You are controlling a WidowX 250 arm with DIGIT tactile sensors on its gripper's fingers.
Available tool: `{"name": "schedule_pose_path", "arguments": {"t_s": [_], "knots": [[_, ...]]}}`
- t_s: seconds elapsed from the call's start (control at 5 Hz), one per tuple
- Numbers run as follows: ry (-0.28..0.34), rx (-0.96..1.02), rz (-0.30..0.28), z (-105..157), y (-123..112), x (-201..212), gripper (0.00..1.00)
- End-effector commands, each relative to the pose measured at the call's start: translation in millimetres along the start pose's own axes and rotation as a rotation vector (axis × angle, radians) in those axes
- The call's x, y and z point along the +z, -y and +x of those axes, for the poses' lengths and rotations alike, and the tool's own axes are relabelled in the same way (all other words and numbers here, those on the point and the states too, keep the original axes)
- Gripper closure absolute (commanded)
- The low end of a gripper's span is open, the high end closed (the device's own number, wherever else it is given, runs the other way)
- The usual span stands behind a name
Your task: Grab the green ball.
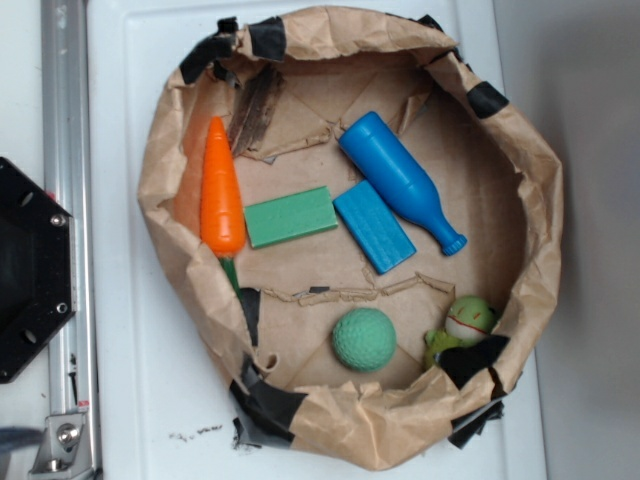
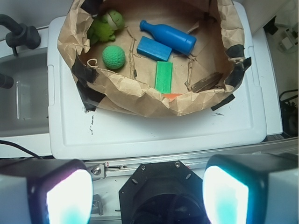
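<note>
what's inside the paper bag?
Paper bag holds a green ball, carrot, green block, blue block, blue bottle, green toy partly hidden by the rim.

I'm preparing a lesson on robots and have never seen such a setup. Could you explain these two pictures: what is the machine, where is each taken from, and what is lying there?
A robot arm works here. One picture looks straight down; the other comes from a camera on the arm's wrist, its open gripper empty, fingers glowing at the bottom. A paper-bag nest holds the green ball, a carrot, green block, blue block, blue bottle and small toy figure. Nothing is held.
</note>
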State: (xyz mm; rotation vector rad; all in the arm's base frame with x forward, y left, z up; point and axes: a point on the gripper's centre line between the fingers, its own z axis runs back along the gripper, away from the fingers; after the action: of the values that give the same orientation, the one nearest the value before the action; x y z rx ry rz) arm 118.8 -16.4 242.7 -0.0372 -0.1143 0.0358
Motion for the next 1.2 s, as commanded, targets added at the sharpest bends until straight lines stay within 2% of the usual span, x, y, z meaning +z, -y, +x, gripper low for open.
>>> {"name": "schedule_pose_path", "arguments": {"t_s": [0.0, 0.2, 0.4, 0.6, 0.8, 1.0], "knots": [[0.000, 0.000, 0.000, 0, 0, 0, 0.00], [0.067, 0.128, -0.036, 34, -10, -22, 0.00], [0.055, 0.189, -0.026, 61, -14, -45, 0.00], [0.034, 0.267, -0.051, 86, -13, -73, 0.00], [-0.018, 0.358, -0.020, 98, -9, -107, 0.00], [-0.064, 0.345, -0.016, 103, 0, -144, 0.00]]}}
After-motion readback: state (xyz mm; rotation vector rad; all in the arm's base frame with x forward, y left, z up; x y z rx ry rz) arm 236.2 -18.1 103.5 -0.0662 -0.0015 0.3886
